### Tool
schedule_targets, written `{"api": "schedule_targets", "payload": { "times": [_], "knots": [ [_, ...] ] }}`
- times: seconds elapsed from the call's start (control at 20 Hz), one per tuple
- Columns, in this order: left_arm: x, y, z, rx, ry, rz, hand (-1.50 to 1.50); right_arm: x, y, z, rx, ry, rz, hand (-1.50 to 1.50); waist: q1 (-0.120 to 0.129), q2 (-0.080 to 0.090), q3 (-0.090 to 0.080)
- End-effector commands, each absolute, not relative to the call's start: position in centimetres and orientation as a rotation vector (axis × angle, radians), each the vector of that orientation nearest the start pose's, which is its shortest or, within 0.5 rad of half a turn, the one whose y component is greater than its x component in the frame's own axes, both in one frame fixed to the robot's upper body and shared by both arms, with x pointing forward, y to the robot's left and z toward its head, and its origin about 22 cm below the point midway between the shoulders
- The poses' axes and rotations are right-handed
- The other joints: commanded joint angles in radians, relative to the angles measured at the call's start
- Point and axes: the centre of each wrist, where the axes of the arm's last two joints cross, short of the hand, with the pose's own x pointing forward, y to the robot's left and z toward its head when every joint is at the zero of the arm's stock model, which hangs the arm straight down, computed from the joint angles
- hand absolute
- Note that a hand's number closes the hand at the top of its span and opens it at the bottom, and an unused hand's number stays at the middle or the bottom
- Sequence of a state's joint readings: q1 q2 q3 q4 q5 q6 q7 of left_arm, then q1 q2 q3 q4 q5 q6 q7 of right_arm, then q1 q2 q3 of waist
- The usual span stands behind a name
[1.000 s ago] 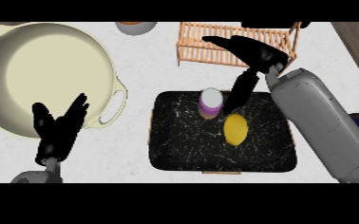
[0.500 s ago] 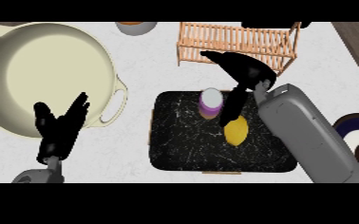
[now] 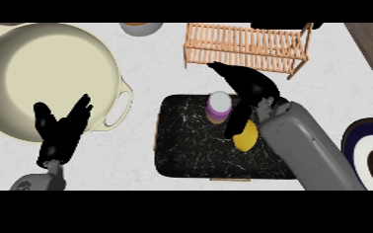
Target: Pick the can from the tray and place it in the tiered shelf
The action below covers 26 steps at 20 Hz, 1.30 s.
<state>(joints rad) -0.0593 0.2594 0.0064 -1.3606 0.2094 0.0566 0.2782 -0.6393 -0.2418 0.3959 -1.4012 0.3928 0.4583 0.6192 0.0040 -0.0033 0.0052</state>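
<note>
Can (image 3: 218, 108): upright on black tray (image 3: 189, 153), lemon (image 3: 246, 135) at its 4 o'clock
Right hand (image 3: 247, 86): fingers spread, beside can, not pinching
Left hand (image 3: 62, 131): fingers straight, resting
Shelf (image 3: 244, 47): 12 o'clock

My right hand (image 3: 247, 86) covers part of the yellow object (image 3: 246, 135); it is a lemon. The cream pot (image 3: 51, 74) runs off the left edge.

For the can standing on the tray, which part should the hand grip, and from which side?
Grip the can round its side wall, from its right. It stands upright on the black tray, and the right hand is already beside it there. The yellow fruit lies close on that side, so come in above it.
</note>
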Motion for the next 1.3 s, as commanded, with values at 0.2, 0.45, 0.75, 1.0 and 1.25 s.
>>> {"api": "schedule_targets", "payload": {
  "times": [0.2,0.45,0.75,1.0,1.25],
  "knots": [
    [24.5,29.2,-2.6,0.097,-1.107,0.032,0.0,33.4,-10.0,9.1,-0.502,-1.095,1.297,-1.5,0.004,0.003,-0.005],
    [25.4,29.9,-2.7,0.096,-1.115,0.052,0.0,33.5,-11.6,9.0,-0.537,-1.088,1.306,-1.5,-0.003,0.003,-0.005],
    [25.2,29.6,-2.3,0.11,-1.109,0.049,0.0,35.1,-11.5,7.2,-0.512,-1.138,1.266,-1.5,0.001,0.004,-0.005],
    [25.8,28.2,-1.7,0.107,-1.112,0.036,0.0,35.2,-11.2,5.6,-0.508,-1.178,1.265,-1.5,0.0,0.004,-0.005],
    [24.1,30.3,-3.5,0.097,-1.14,0.038,0.0,36.7,-10.8,3.8,-0.446,-1.192,1.298,-1.5,0.005,0.005,-0.005]
  ]
}}
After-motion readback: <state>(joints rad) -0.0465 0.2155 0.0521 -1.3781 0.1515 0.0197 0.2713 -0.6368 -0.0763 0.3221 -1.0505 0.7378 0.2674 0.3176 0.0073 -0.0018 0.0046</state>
